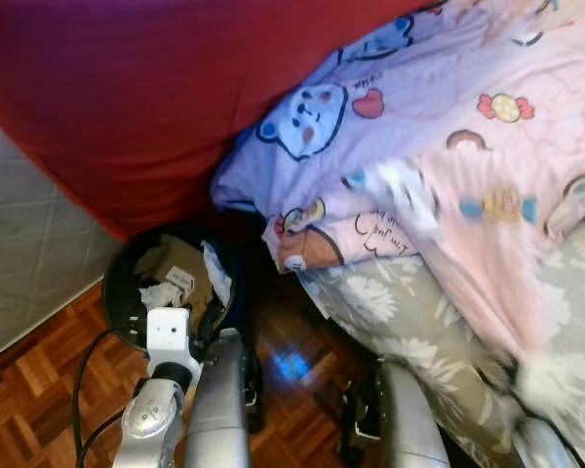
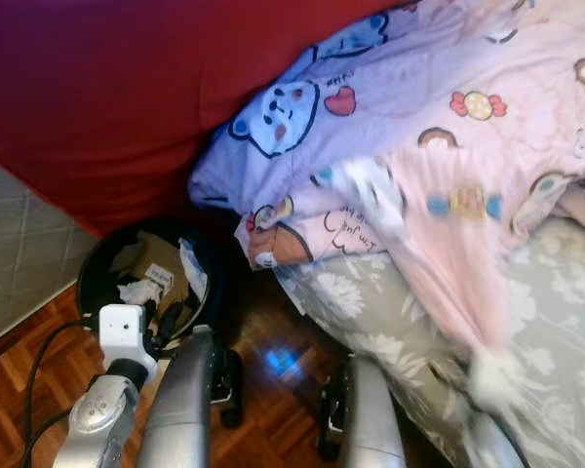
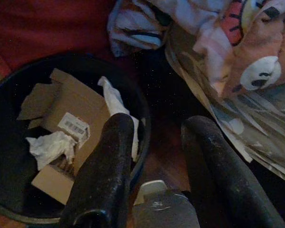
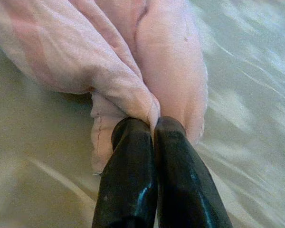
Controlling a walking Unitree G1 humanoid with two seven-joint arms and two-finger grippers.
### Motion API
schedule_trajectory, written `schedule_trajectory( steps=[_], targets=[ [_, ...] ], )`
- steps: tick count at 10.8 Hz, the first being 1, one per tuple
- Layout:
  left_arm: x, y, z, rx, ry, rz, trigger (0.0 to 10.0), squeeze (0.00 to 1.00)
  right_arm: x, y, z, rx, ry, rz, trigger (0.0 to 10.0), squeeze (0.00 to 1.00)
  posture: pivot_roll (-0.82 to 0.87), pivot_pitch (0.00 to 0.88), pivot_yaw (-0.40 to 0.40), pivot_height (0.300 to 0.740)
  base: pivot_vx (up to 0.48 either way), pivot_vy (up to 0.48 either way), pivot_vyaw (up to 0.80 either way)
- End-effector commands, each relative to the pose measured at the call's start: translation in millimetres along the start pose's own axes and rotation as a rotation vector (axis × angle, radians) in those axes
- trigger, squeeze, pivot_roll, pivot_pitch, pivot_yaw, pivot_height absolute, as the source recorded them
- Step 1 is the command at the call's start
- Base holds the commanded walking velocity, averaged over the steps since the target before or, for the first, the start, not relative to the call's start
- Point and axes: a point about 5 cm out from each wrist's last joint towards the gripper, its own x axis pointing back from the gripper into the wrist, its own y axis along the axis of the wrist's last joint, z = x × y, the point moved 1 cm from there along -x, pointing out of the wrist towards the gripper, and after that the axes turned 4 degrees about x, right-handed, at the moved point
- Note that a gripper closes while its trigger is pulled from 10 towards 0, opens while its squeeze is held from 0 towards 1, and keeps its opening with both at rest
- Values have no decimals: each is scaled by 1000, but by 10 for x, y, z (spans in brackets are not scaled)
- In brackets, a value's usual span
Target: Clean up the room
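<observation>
The right gripper [image 4: 152,126] had its two fingers pinched on one pink blanket [image 4: 133,61], low at the bed's near right. The left gripper [image 3: 156,137] hung with fingers apart, holding nothing, beside one black bin [image 1: 122,283] on the floor to the left, with one cardboard piece [image 3: 71,114] and two crumpled tissues inside.

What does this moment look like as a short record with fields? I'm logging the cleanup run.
place: bedside, wooden parquet floor
right gripper: shut on pink blanket, pinching a fold above the grey floral sheet
left gripper: open, holding nothing, beside the bin
black bin: on the floor by the bed, holding cardboard and crumpled tissue
red cover: draped behind the bin
</observation>
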Motion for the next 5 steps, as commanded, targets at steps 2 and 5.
schedule_trajectory(
  steps=[2, 5],
  targets=[
    [58, -134, 56, 3, 21, 44, 10000, 0, 198, -347, -137, 5, -44, 139, 0, 0, 166, 348, -33, 629, 0, 0, 0],
    [-16, -142, 38, 4, 13, 37, 10000, 0, 625, -963, 218, 62, 165, 487, 0, 0, 155, 330, -34, 629, 0, 0, 0]
  ],
)
